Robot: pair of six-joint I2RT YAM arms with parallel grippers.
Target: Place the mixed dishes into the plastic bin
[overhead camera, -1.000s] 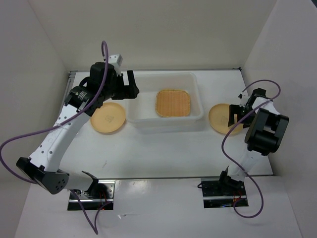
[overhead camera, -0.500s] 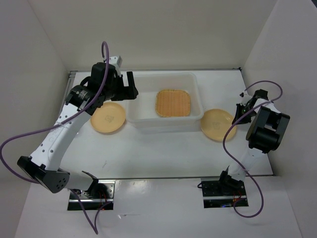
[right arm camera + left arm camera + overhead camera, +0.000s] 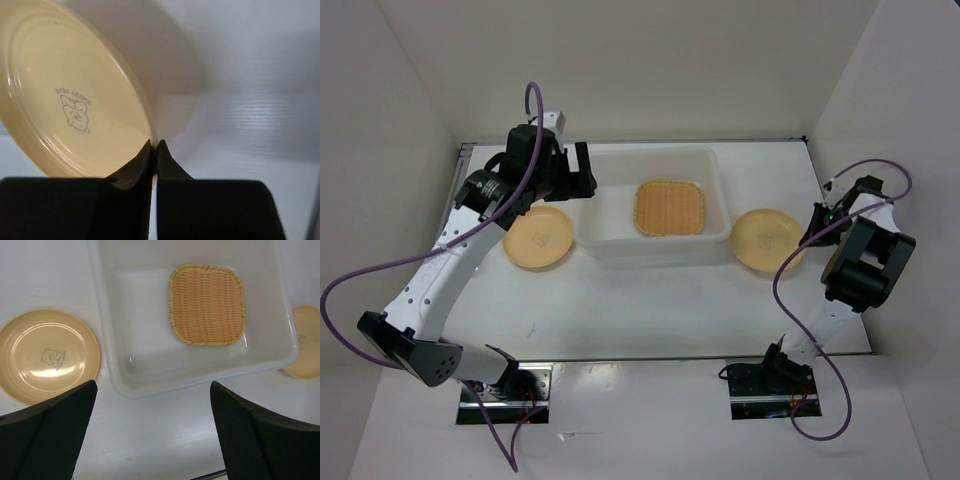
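Observation:
The translucent plastic bin (image 3: 620, 250) (image 3: 102, 325) sits mid-table with the woven rounded-square plate (image 3: 670, 207) (image 3: 206, 305) lying flat inside it. One round tan plate (image 3: 537, 238) (image 3: 47, 355) rests on the table left of the bin. A second round plate (image 3: 765, 240) (image 3: 75, 100) (image 3: 306, 347), printed with a small bear, is right of the bin. My right gripper (image 3: 810, 232) (image 3: 155, 146) is shut on that plate's right rim, and the plate is tilted. My left gripper (image 3: 575, 172) (image 3: 152, 390) hangs wide open above the bin's left end, holding nothing.
White walls enclose the table on the left, back and right. The right wall stands close behind my right arm (image 3: 860, 265). Purple cables (image 3: 380, 275) loop beside both arms. Bare table surface (image 3: 650, 310) lies in front of the bin.
My right gripper has closed on the right plate's rim. The plate slid toward the bin, then came back right with the gripper. The left arm has barely moved.

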